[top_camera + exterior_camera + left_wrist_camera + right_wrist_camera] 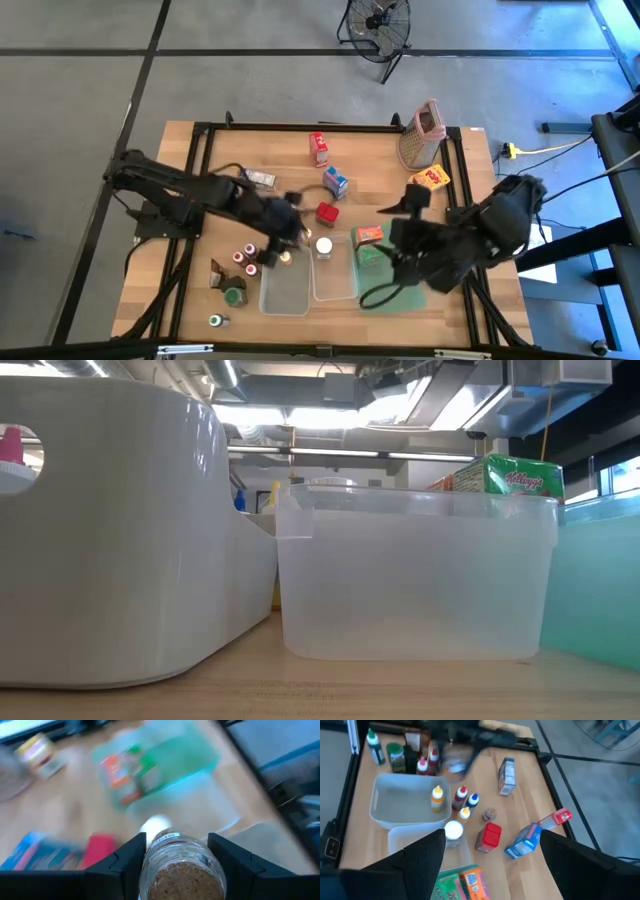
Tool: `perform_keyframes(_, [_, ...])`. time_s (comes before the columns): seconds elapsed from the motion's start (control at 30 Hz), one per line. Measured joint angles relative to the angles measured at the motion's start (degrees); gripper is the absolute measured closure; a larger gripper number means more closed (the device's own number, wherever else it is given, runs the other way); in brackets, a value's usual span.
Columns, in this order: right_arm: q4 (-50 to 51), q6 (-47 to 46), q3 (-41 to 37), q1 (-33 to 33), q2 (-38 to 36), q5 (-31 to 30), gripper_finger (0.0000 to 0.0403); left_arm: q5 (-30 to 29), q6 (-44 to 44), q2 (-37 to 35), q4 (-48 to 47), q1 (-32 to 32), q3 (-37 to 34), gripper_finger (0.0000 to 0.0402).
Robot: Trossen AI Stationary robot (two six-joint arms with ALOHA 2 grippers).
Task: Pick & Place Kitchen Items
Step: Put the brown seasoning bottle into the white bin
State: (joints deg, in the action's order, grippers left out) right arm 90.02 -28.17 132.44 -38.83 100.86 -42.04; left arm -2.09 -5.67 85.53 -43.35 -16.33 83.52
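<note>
My left gripper (177, 852) is shut on a small clear spice jar (181, 872) with brown contents. In the high view it hangs over the table's middle (283, 248), by the far end of the left clear tub (285, 288). My right gripper (492, 855) stands open with nothing between its fingers, above the green tray (383, 275), where an orange and green carton (368, 237) lies. A white-capped jar (324, 246) stands at the second tub's (333, 272) far end. Red (327, 213), blue (336, 182), red-white (319, 148) and yellow (430, 178) cartons lie farther back. My left gripper pinches the spice jar between its two fingers, one on each opposite side of the glass body (150, 865). The fingers slant down from the table's left. The jar is lifted clear of the table.
A metal grater with a pink top (421, 138) stands at the far right. Small bottles (243, 262) and green-capped jars (232, 295) stand near the left front. In the low view a white tub (120, 530), a clear tub (415, 575) and the green tray (600, 580) fill the front.
</note>
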Motion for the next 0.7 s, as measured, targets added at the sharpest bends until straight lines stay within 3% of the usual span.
perform_keyframes(0.2, [0.00, 0.56, 0.00, 0.31, -1.33, 0.07, 0.0075, 1.82, -2.54, 13.65, -1.55, -4.49, 11.31, 0.0215])
perform_keyframes(0.4, [0.00, 0.80, -2.85, 0.30, -1.37, 1.62, 0.0075, 3.32, -5.06, 25.82, -7.36, -3.54, 21.23, 0.0215])
perform_keyframes(0.7, [0.01, 0.73, -6.81, 0.57, -1.33, 1.79, 0.0075, -0.48, 9.15, 35.52, -7.98, -0.88, 23.13, 0.0215])
